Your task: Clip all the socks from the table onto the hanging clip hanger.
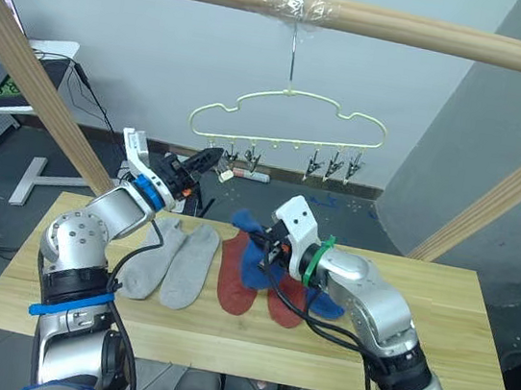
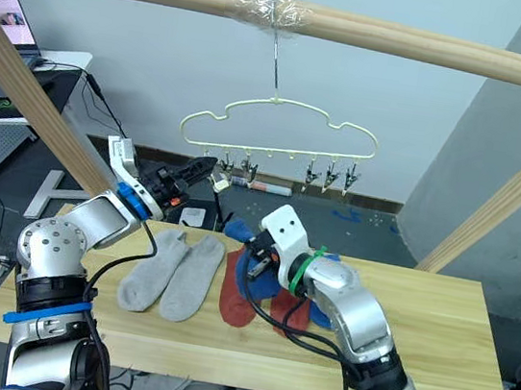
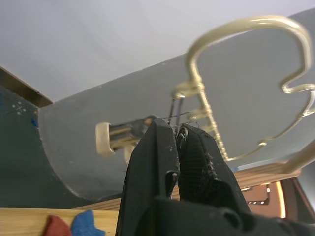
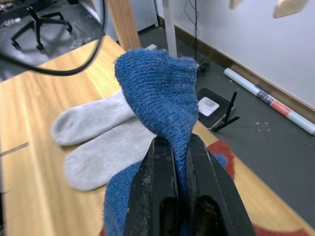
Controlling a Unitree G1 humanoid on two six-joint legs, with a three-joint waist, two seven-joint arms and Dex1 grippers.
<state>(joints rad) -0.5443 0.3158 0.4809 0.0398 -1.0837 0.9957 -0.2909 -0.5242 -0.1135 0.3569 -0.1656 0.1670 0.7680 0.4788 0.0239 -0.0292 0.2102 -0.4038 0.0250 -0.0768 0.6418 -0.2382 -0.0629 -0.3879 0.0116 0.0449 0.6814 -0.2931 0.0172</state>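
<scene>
A blue sock [image 4: 160, 93] is pinched between the pressed-together jaws of the right gripper [image 4: 179, 147]; the right wrist view shows the knit folded over above the black fingertips, its lower part trailing down toward the desk [image 1: 475, 322]; from the head views the same sock [image 1: 252, 242] hangs lifted just above the red pair. Two rust red socks [image 1: 238, 274] lie side by side near the middle of the desk, a second blue sock [image 1: 325, 304] partly under the right forearm; two light grey socks [image 1: 174, 260] lie together to the robot's left of them, toes toward the robot. Above and behind, the clip hanger [image 1: 290, 122] hangs by its hook from a taped wooden bar [image 1: 297, 4], its small clips in a row beneath; no sock hangs on it. The left gripper [image 1: 205, 160] reaches up to the leftmost clips; the left wrist view shows its jaws closed together on a clip [image 3: 123, 137] just below the hanger's wire [image 3: 246, 29], a detail too small to read from the head.
</scene>
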